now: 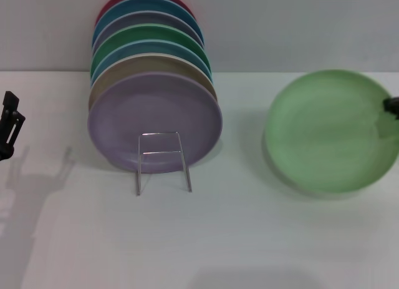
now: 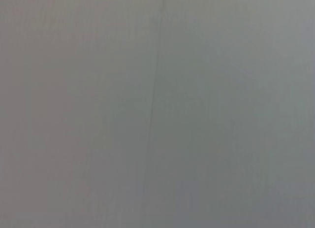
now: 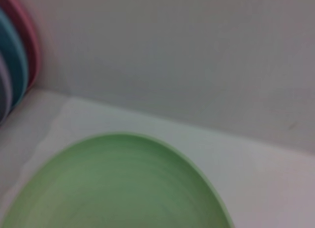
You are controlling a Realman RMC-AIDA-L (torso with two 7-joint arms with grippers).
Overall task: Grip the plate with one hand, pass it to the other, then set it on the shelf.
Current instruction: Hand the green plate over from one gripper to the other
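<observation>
Head overview; right wrist close over plate [image 3: 118, 183]

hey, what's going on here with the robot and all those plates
The right claw is at the right edge of the light green plate, which looks lifted off the white table. The left claw waits at the left side, holding nothing. The wire rack already holds a row of upright plates, lavender plate in front.
</observation>
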